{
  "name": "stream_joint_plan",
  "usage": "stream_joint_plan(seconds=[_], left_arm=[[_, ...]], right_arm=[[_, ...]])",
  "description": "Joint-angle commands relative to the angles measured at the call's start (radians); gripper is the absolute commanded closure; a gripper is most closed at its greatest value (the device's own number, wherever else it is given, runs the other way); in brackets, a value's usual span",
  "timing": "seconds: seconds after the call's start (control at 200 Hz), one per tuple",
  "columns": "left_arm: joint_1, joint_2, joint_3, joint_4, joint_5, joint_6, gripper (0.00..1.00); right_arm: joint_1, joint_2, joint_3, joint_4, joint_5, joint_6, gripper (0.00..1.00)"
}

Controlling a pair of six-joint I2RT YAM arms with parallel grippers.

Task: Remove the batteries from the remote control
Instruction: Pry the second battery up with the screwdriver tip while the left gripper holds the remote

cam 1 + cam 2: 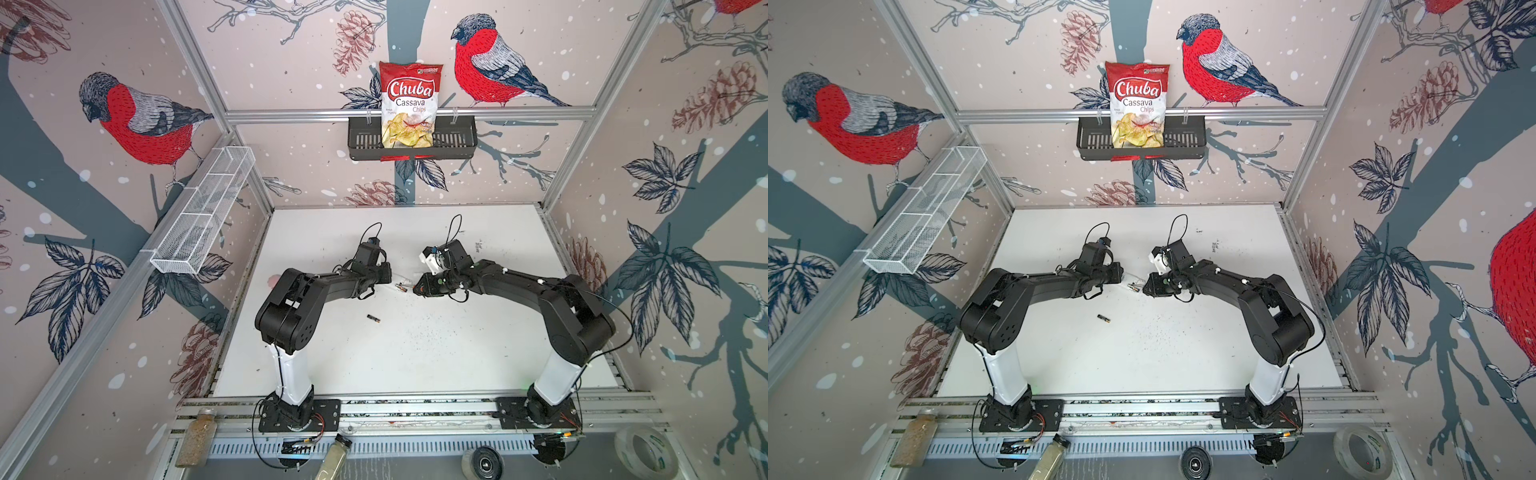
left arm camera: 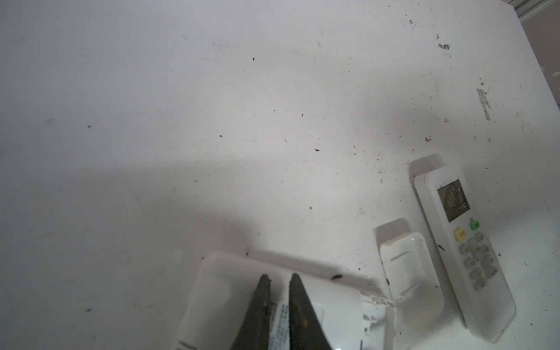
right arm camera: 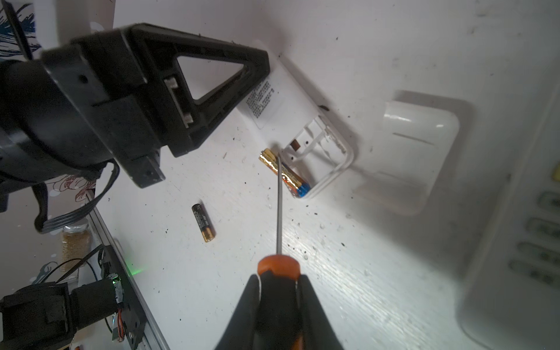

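Black-cased battery (image 3: pixel 203 222) lies freed on the near table (image 3: pixel 363 272); a gold battery (image 3: pixel 283 174) is only half out of the open bay of the white remote (image 3: pixel 281 100). Left gripper (image 2: pixel 278 277) clamps that remote; right gripper (image 3: pixel 278 278) grips the screwdriver (image 3: pixel 278 230), tip at it

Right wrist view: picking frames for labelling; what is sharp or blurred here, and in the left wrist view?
Right wrist view: the loose battery and screwdriver are sharp, the face-up remote is blurred, glare brightens the table; left wrist view: that remote is sharp, a broad shadow crosses the table.
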Motion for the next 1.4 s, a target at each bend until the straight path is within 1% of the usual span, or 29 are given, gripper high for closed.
stream_joint_plan(seconds=[0.0,0.275,0.62,1.031,1.396], left_arm=[[0.0,0.011,-0.005,-0.089,-0.003,-0.005,0.84],[0.0,0.011,-0.008,-0.088,-0.005,-0.004,0.84],[0.001,0.019,-0.007,-0.085,-0.004,-0.005,0.84],[0.001,0.011,-0.002,-0.095,-0.008,-0.002,0.85],[0.001,0.016,0.007,-0.104,-0.009,0.003,0.85]], right_arm=[[0.003,-0.011,0.002,0.008,-0.02,-0.006,0.93],[0.025,-0.034,-0.029,0.005,-0.025,-0.01,0.93],[0.041,-0.066,-0.067,-0.003,0.007,-0.009,0.93],[0.011,-0.088,-0.065,-0.014,0.034,-0.006,0.93],[0.0,-0.049,-0.061,-0.01,0.032,-0.011,0.93]])
